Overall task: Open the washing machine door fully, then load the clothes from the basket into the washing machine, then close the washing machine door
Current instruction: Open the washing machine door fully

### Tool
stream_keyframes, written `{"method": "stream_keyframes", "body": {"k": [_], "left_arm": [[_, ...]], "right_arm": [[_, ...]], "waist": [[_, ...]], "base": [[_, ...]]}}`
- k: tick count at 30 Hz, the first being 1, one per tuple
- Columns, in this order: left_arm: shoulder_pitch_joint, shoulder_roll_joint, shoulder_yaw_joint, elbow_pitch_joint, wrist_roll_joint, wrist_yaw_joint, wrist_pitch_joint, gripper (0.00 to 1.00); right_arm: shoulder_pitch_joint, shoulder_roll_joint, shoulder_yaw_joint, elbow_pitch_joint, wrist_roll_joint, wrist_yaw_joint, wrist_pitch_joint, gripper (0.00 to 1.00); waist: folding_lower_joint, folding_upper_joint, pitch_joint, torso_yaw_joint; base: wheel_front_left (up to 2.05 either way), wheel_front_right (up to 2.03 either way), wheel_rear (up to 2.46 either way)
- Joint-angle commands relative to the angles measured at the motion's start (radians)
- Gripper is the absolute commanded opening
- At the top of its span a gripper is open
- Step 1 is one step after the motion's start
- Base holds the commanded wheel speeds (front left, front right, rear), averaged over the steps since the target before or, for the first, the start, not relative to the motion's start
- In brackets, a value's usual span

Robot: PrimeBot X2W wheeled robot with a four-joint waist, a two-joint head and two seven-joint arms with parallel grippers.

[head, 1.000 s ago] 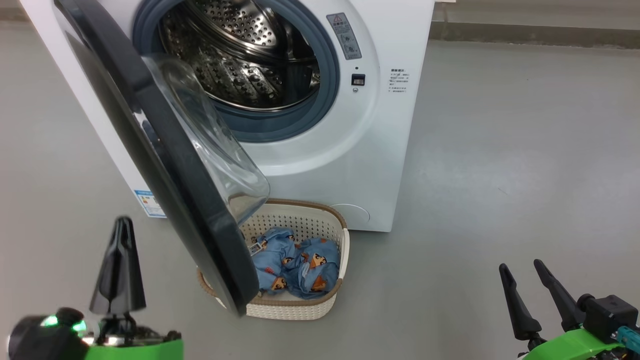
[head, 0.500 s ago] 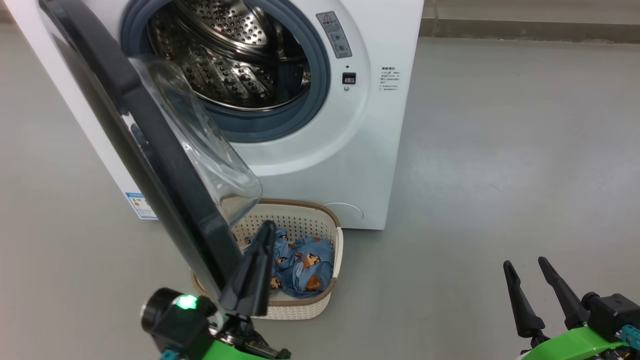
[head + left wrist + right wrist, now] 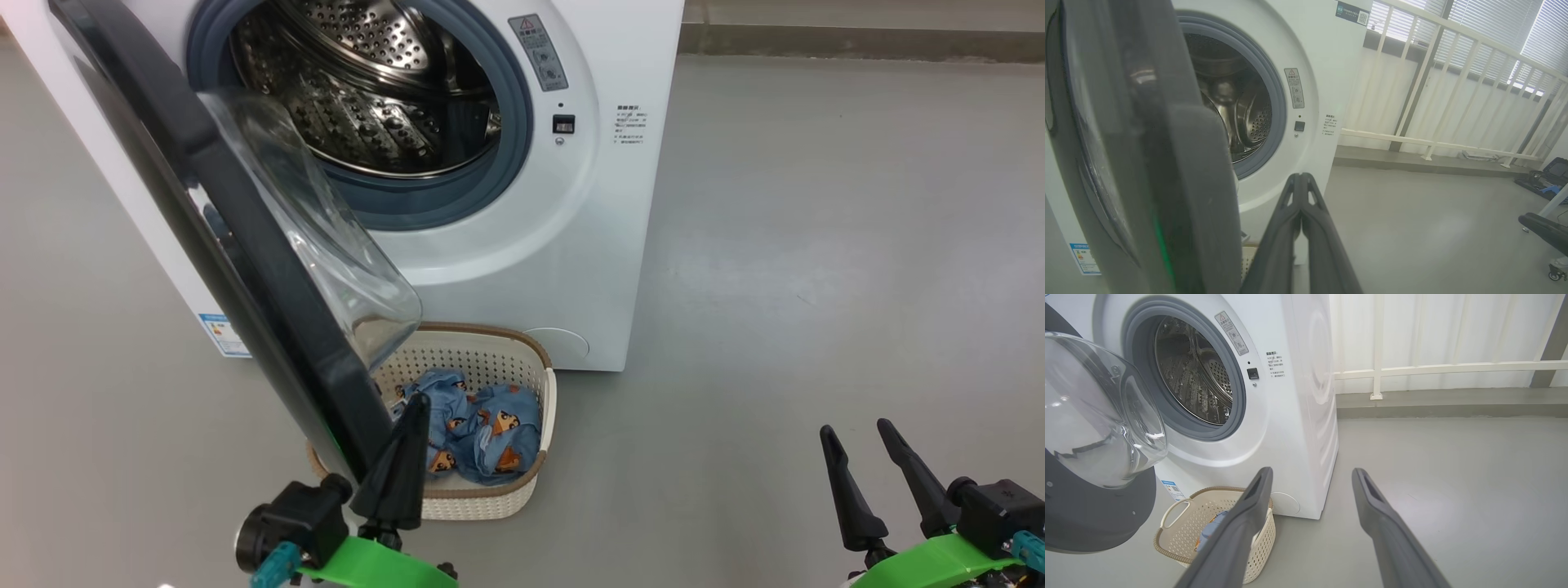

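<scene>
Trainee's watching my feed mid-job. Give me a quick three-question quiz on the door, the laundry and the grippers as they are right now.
1. True or false: the washing machine door is closed.
2. Where are the clothes? A) in the drum B) in the basket C) on the floor
3. Fill in: the left gripper is shut; the right gripper is ____.
Key: 1 false; 2 B; 3 open.

The washing machine door (image 3: 261, 278) stands partly open and hangs over the left part of the basket (image 3: 490, 508). Right of the door the basket is uncovered from above; behind the door the drum (image 3: 367, 90) mouth is unblocked.
</scene>
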Motion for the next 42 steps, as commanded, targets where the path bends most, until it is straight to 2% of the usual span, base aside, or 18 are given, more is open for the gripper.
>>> {"method": "stream_keyframes", "body": {"k": [1,27,42], "left_arm": [[-0.053,0.005,0.040,-0.013,-0.007,0.004,-0.006,0.00],[-0.054,0.005,0.163,0.093,-0.008,-0.007,-0.006,0.00],[0.038,0.005,0.252,0.051,0.023,-0.012,-0.006,0.00]], "right_arm": [[-0.032,-0.014,0.012,-0.027,-0.005,0.005,-0.012,1.00],[-0.029,-0.014,0.012,-0.039,-0.006,0.005,-0.012,1.00],[-0.015,-0.010,0.005,-0.045,-0.005,0.005,-0.012,1.00]], "waist": [[0.0000,0.0000,0.000,0.001],[0.0000,0.0000,-0.008,0.035],[0.0000,0.0000,-0.011,0.098]], "base": [[0.00,0.00,0.00],[0.00,0.00,0.00],[0.00,0.00,0.00]]}}
